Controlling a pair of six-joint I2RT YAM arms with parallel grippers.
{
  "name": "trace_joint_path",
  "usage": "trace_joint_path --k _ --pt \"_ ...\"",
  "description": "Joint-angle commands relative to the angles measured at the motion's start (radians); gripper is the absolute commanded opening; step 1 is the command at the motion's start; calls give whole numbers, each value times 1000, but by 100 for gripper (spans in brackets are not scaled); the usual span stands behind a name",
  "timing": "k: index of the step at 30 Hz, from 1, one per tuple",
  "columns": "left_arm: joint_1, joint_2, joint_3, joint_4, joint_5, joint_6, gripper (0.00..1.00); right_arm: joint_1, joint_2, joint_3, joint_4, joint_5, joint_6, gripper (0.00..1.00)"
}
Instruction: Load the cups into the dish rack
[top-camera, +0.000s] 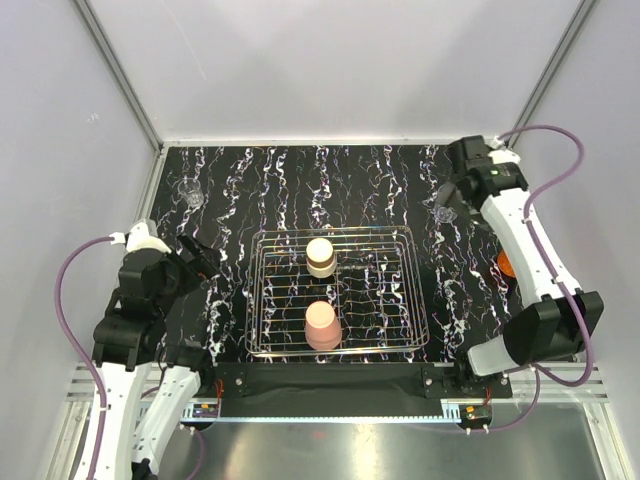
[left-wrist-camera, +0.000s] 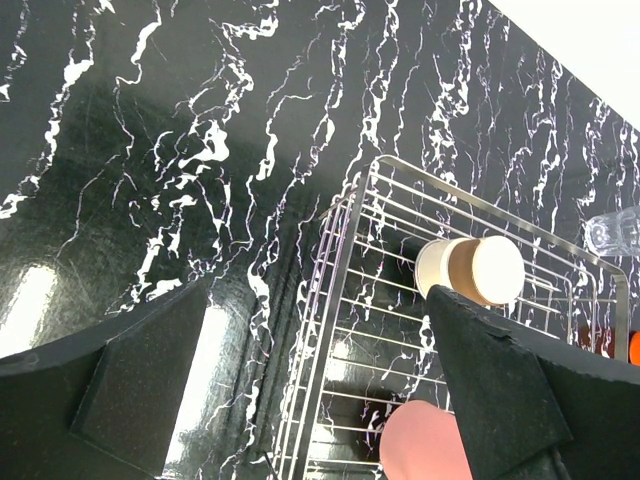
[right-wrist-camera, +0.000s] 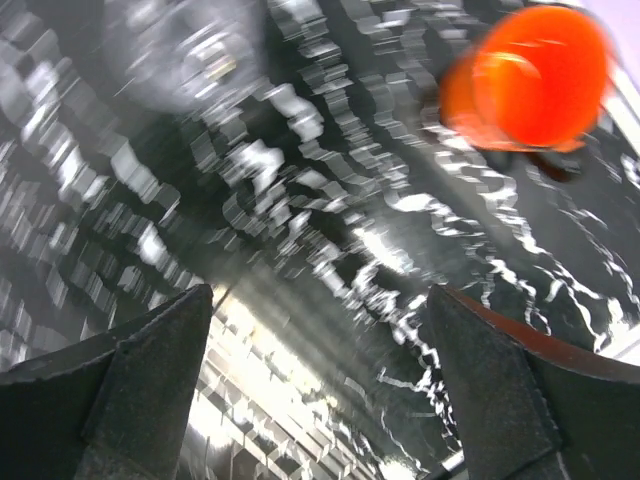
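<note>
The silver wire dish rack (top-camera: 335, 232) sits mid-table. In it stand the cream cup with a brown band (top-camera: 320, 257) and the pale pink tumbler (top-camera: 321, 325), both upside down. One clear glass (top-camera: 190, 192) stands at the far left, another (top-camera: 445, 212) right of the rack. The orange cup (top-camera: 505, 265) is half hidden behind the right arm. My left gripper (top-camera: 200, 262) is open and empty left of the rack (left-wrist-camera: 340, 215). My right gripper (top-camera: 452, 192) is open and empty just above the right glass (right-wrist-camera: 185, 50). Its blurred wrist view also shows the orange cup (right-wrist-camera: 535, 80).
The left wrist view shows the cream cup (left-wrist-camera: 470, 270), the pink tumbler (left-wrist-camera: 425, 440) and the right glass (left-wrist-camera: 615, 230) beyond the rack. Grey walls enclose the black marbled table (top-camera: 300, 180) on three sides.
</note>
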Motion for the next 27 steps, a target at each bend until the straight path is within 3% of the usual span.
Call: trace_joint_path --k 1,8,13,22,27 --pt "2 -16 -8 28 36 4 99 -108 -61 -35 33 70 100 94" --pt "2 -29 -27 30 54 2 99 -402 -142 -120 59 64 220 78" --pt "2 -30 -36 34 80 -7 99 -611 -99 -161 102 -69 232 72" --pt "2 -30 -39 37 91 -12 98 -660 34 -137 150 -126 259 73" --pt "2 -30 -43 40 119 -16 98 -662 88 -128 204 -149 237 68"
